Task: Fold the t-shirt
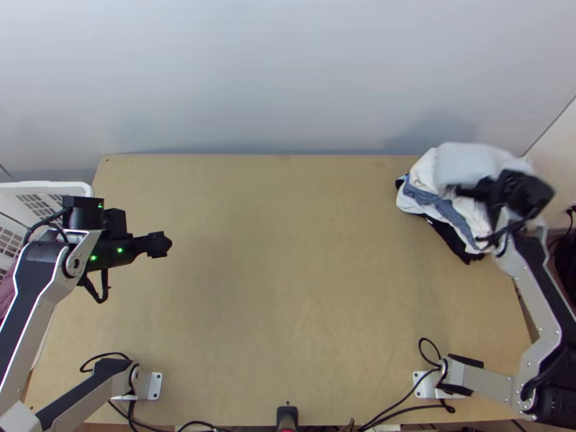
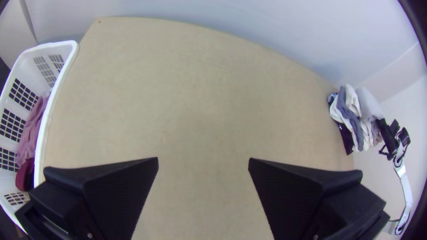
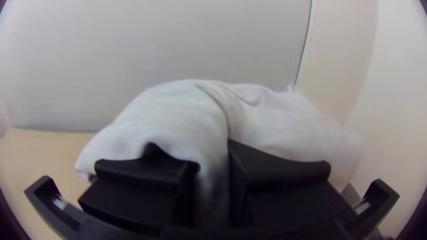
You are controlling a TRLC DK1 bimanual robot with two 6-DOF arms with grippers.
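"While scanning from left of the clothes pile [image 1: 450, 209], saw what first?"

"Saw the white basket [image 1: 47, 186] well left of the pile, then the left gripper [image 2: 203, 159], nearer the pile, spread wide and holding nothing."

"And at the pile?"

"Found white cloth [image 3: 178, 115], probably the t-shirt, over the pile's far part, bunched and pinched in the right gripper [image 3: 211, 154]. Could not tell whether resting on the pile."

"Called for what, to do well?"

"Likely called for centring over the pile, lowering level, and letting go only once supported. Risked dragging upper layers askew by pulling away too fast."
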